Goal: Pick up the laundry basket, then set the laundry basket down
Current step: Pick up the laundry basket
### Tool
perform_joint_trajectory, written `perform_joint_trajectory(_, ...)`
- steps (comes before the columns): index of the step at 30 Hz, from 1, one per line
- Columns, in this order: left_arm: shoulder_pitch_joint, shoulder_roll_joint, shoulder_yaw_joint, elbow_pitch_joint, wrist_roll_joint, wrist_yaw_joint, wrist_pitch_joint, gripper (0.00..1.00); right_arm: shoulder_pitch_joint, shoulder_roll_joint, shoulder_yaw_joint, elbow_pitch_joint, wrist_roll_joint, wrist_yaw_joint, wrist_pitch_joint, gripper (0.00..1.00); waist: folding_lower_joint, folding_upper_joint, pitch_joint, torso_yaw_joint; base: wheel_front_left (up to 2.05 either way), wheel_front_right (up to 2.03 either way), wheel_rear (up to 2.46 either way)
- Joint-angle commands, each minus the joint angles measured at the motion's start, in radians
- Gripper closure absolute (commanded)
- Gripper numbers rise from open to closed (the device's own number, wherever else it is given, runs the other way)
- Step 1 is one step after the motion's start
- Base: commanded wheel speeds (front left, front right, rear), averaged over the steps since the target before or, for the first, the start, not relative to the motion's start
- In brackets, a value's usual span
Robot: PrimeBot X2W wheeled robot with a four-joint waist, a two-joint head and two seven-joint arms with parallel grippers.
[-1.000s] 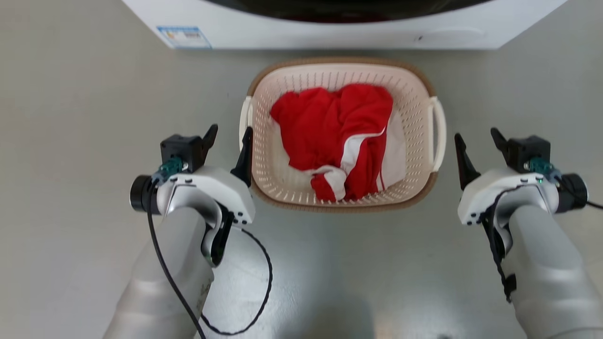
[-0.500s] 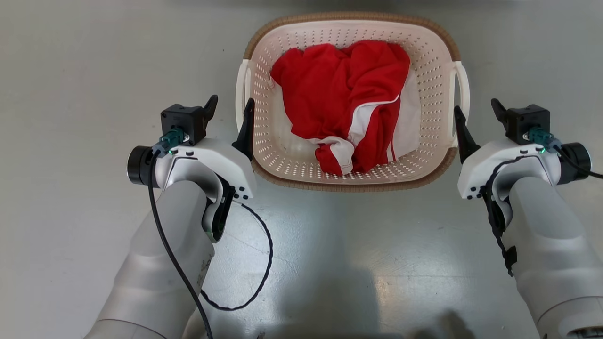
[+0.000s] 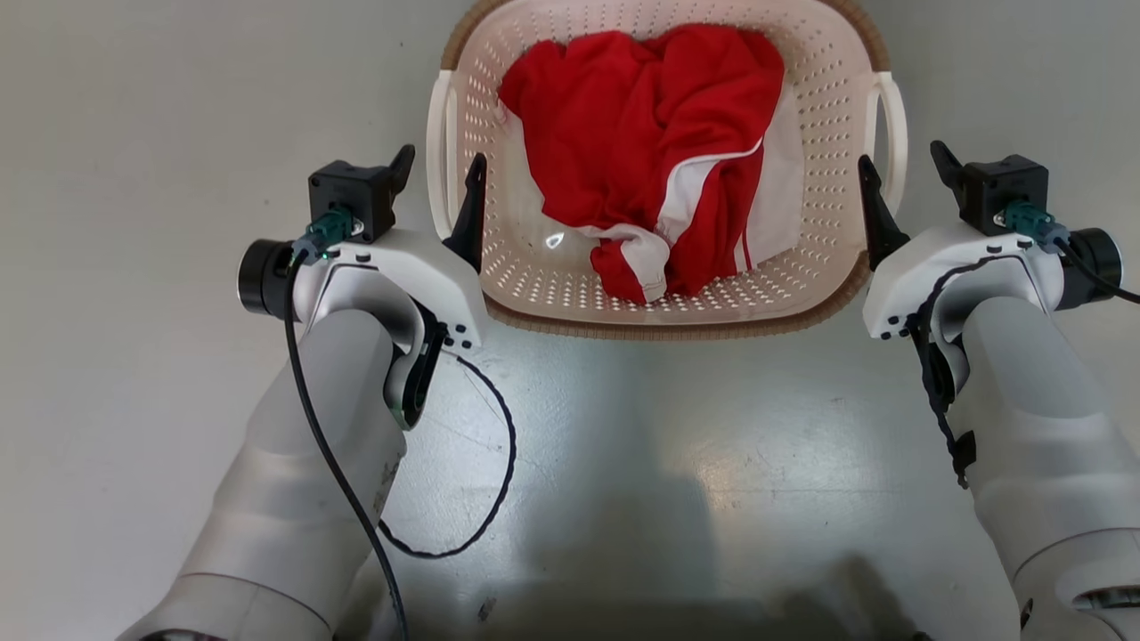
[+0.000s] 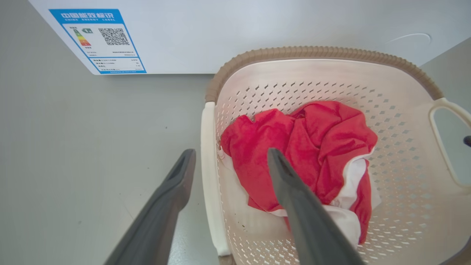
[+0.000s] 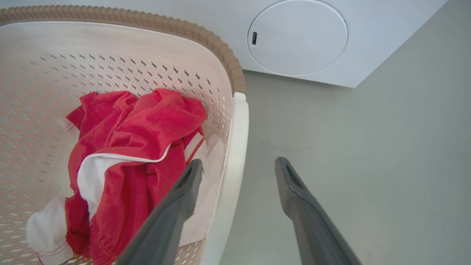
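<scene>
The laundry basket [image 3: 677, 320] stands on the grey floor, cream and perforated with a brown rim, holding a red and white garment [image 3: 641, 133]. My left gripper [image 3: 443, 169] is open and straddles the basket's left handle [image 3: 438, 160], one finger outside and one inside the wall. The left wrist view shows that handle [image 4: 209, 184] between the open left gripper [image 4: 231, 152] fingers. My right gripper [image 3: 899, 158] is open astride the right handle [image 3: 893, 125]. In the right wrist view the right gripper [image 5: 240, 162] has the handle [image 5: 235, 147] between its fingers, touching neither.
A white washer [image 4: 220, 29] with a blue label [image 4: 99, 40] stands just beyond the basket; its round cover [image 5: 298, 36] is near the basket's right corner. Bare grey floor [image 3: 134, 267] lies on both sides. A black cable [image 3: 499, 481] hangs from my left wrist.
The head camera has tipped down and closer, so the washer has left its picture. Both open grippers have come forward along the basket's sides and now straddle its handles.
</scene>
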Motion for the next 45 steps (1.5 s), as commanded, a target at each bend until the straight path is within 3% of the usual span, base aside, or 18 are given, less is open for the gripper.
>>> perform_joint_trajectory(1,-0.006,0.02,0.016,-0.003,0.001,0.013,-0.006,0.0,0.006,0.022,0.02,-0.009,-0.016,0.006,-0.013,0.0,0.0,0.0,0.02,-0.001,0.0,0.0,0.0)
perform_joint_trajectory(24,-0.104,0.02,-0.034,0.054,0.001,0.021,-0.006,0.0,-0.046,0.036,0.049,-0.008,0.012,0.006,-0.014,0.0,0.0,0.0,0.109,0.008,0.0,0.0,0.0)
perform_joint_trajectory(45,-0.189,0.02,-0.137,0.191,-0.073,0.026,-0.006,0.0,-0.122,0.036,0.097,0.118,0.083,0.006,-0.014,0.0,0.0,0.0,0.106,-0.013,0.0,0.0,0.0)
